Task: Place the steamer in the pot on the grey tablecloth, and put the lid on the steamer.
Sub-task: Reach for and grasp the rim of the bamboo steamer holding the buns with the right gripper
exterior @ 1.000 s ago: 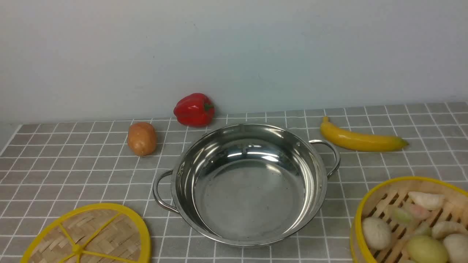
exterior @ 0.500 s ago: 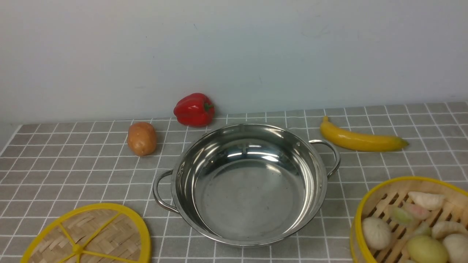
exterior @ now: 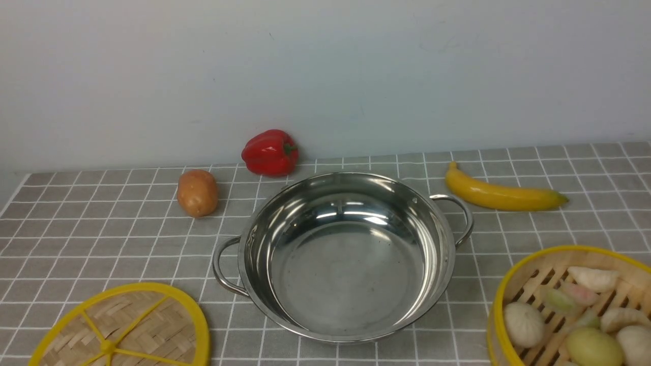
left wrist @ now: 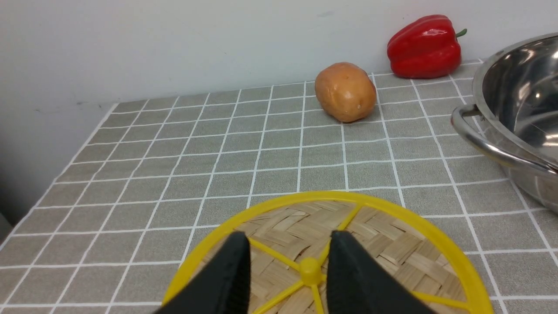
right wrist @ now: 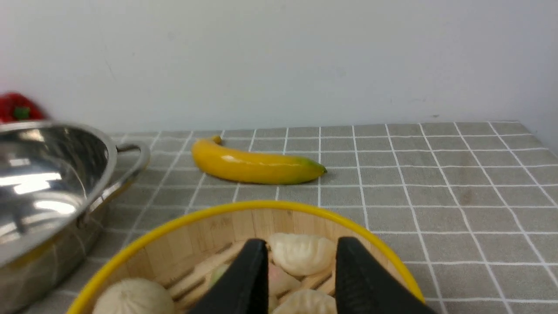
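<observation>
Pincers hang over the near part of the grey tablecloth (exterior: 101, 229), one above each bamboo piece. The left pincer (left wrist: 287, 237) has its two black fingers (left wrist: 226, 279) parted with a clear gap. They are well above the lid, with its yellow centre knob seen between them, and the pincer holds nothing. The tips do not touch the weave. The right pincer (right wrist: 301, 242) is likewise parted and empty, poised above the open steamer (right wrist: 205, 229), with a white dumpling (right wrist: 301, 255) showing in the gap between its fingers.

Taking the pot (exterior: 346, 264) as the centre of the clock in the front view, the lid lies flat on the cloth at 8 o'clock, near the pot but apart from it. The steamer stands on the cloth at 4 o'clock, outside the pot and cut off by the frame edge. It carries a round bun (exterior: 524, 324) and several dumplings on its slatted base. The pot sits upright, its bare steel floor shining. A brown potato (exterior: 197, 193) lies at 10 o'clock. A red bell pepper (exterior: 269, 152) sits at 11 o'clock close to the pale wall (exterior: 325, 76), and a yellow banana (exterior: 501, 195) lies at 2 o'clock, just beside the pot.
</observation>
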